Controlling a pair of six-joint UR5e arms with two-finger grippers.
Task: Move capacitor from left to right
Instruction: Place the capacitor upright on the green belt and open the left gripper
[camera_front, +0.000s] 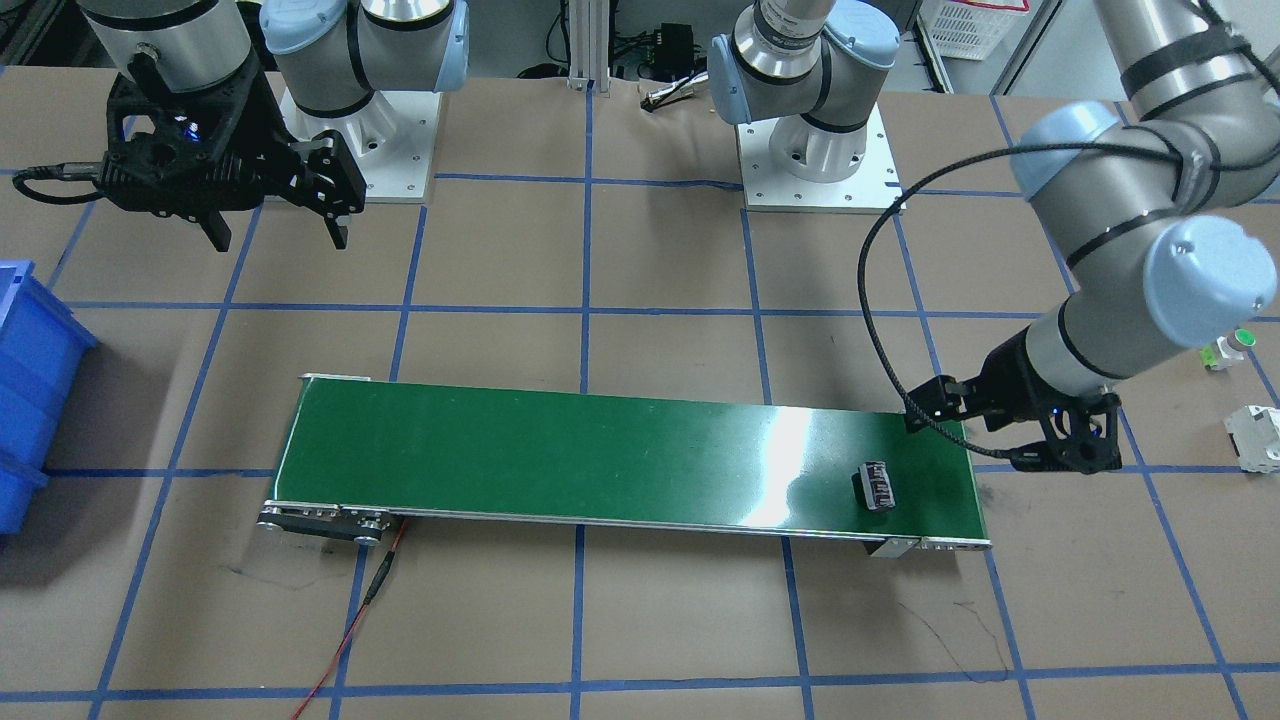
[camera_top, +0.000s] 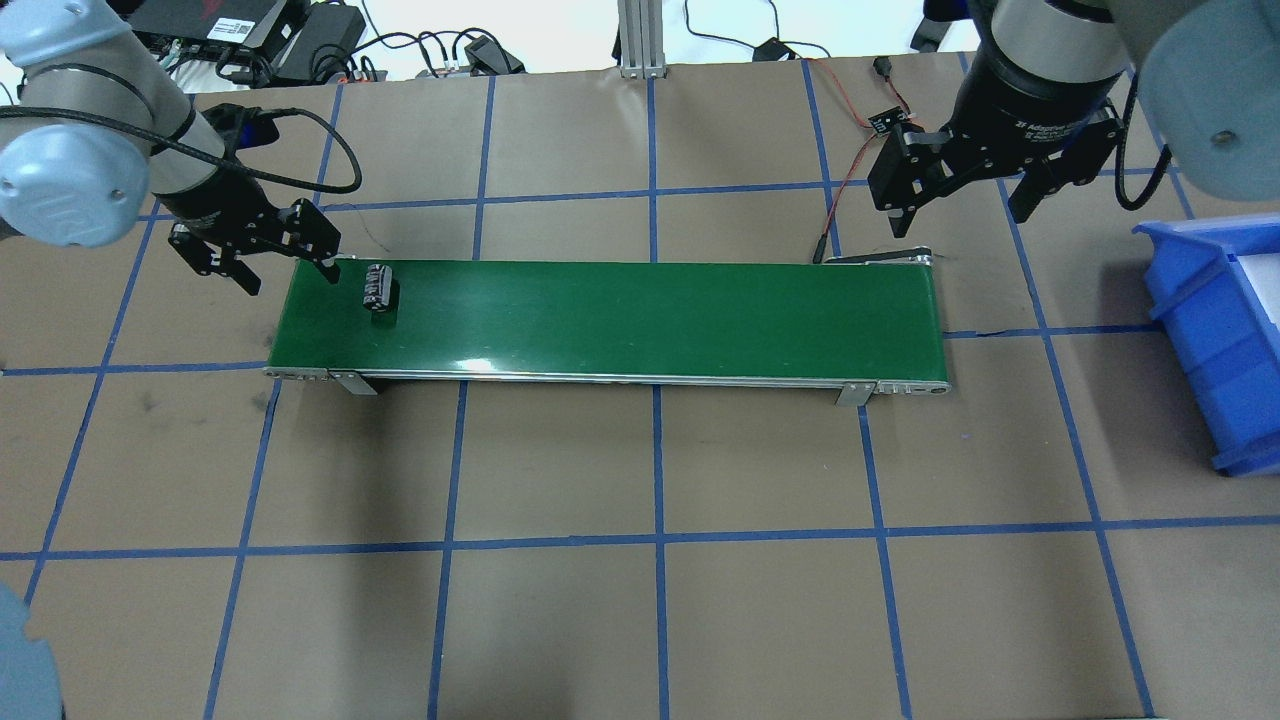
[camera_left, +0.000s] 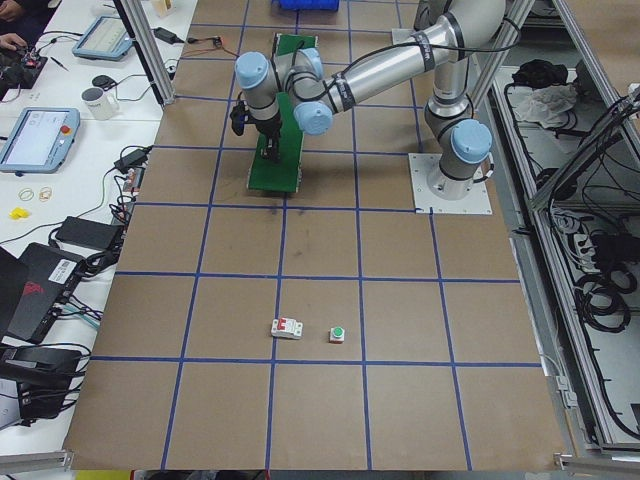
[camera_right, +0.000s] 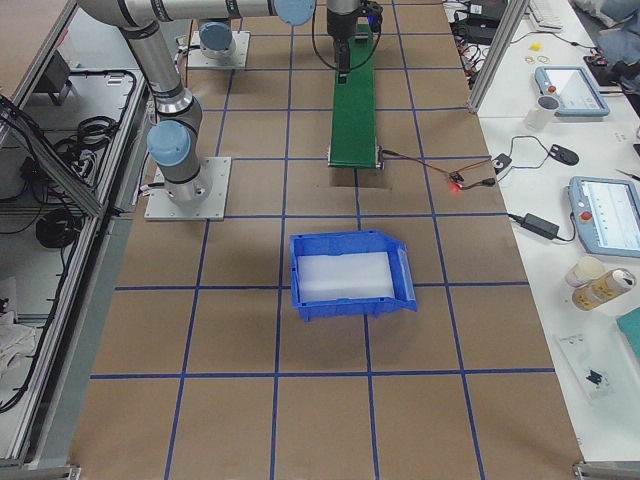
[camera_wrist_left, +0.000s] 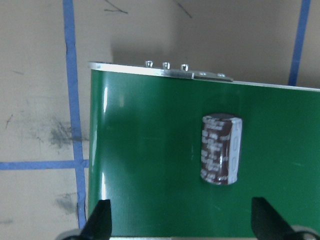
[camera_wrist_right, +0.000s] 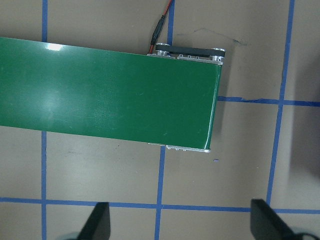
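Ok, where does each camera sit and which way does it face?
Overhead: behind the robot, looking down; left pincer view-left, right pincer view-right.
Front-facing: across the table, facing the bases; sides mirrored.
Exterior left: left table end; left arm nearest.
Exterior right: right table end, past the bin; right arm nearest.
Left wrist: down on the capacitor; own fingertips.
Right wrist: down on the belt's end; own fingertips.
Overhead and front-facing share the capacitor.

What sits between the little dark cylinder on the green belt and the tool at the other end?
Nothing: in the overhead view, only bare green belt stretches from the capacitor toward the right tool.
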